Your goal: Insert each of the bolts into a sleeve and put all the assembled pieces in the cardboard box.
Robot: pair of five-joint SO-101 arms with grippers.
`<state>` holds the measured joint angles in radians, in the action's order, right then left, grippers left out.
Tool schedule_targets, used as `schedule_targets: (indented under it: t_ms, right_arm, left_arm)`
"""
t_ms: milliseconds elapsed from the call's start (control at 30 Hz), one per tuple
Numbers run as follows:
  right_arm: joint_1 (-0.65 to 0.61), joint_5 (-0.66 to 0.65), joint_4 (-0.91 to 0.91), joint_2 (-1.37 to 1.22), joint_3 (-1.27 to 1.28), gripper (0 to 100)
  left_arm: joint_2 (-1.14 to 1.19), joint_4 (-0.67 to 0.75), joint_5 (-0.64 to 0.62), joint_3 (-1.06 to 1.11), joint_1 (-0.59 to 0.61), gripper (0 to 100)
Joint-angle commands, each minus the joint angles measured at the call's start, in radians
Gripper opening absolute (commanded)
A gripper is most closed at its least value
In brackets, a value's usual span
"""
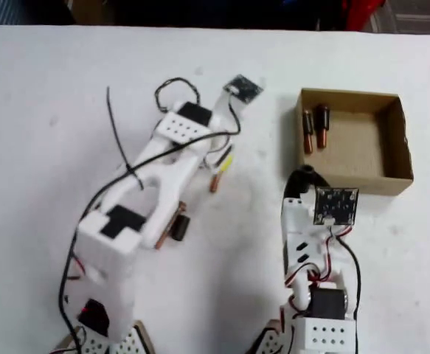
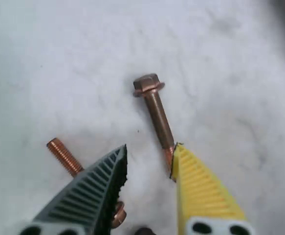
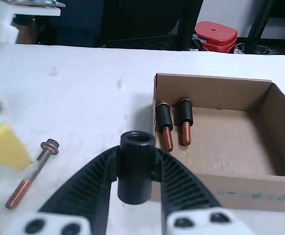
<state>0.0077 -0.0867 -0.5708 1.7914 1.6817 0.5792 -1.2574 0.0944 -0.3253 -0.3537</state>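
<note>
A copper bolt (image 2: 155,110) lies on the white table, its threaded end touching the yellow finger (image 2: 196,181) of my left gripper (image 2: 150,150), which is open just over it. The same bolt (image 1: 215,181) lies left of the cardboard box (image 1: 362,147). A second bolt (image 2: 63,155) lies partly hidden behind the grey finger (image 2: 91,193). My right gripper (image 3: 136,164) is shut on an upright black sleeve (image 3: 136,171) just in front of the box (image 3: 206,79). Two assembled pieces (image 3: 174,120) lie side by side in the box's corner.
The second bolt with a dark sleeve (image 1: 176,226) beside it lies under the left arm's body. Loose black cables (image 1: 119,140) trail over the table on the left. A red object (image 3: 215,34) sits on the floor beyond the table's far edge.
</note>
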Motion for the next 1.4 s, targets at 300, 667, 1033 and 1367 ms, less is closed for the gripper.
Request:
schedule_targets:
  t_ms: [300, 667, 1033, 1367]
  right_arm:
    - [0.005, 0.011, -0.007, 0.008, 0.008, 1.7]
    - [0.005, 0.011, -0.007, 0.008, 0.008, 1.7]
    - [0.005, 0.011, -0.007, 0.008, 0.008, 1.7]
    - [0.005, 0.011, -0.007, 0.008, 0.008, 1.7]
  left_arm:
    - [0.360, -0.235, -0.078, -0.609, -0.004, 18]
    - [0.625, -0.373, -0.078, -0.988, -0.004, 17]
    - [0.714, -0.463, -0.080, -1.111, -0.004, 17]
    - [0.720, -0.479, -0.080, -1.114, -0.008, 6]
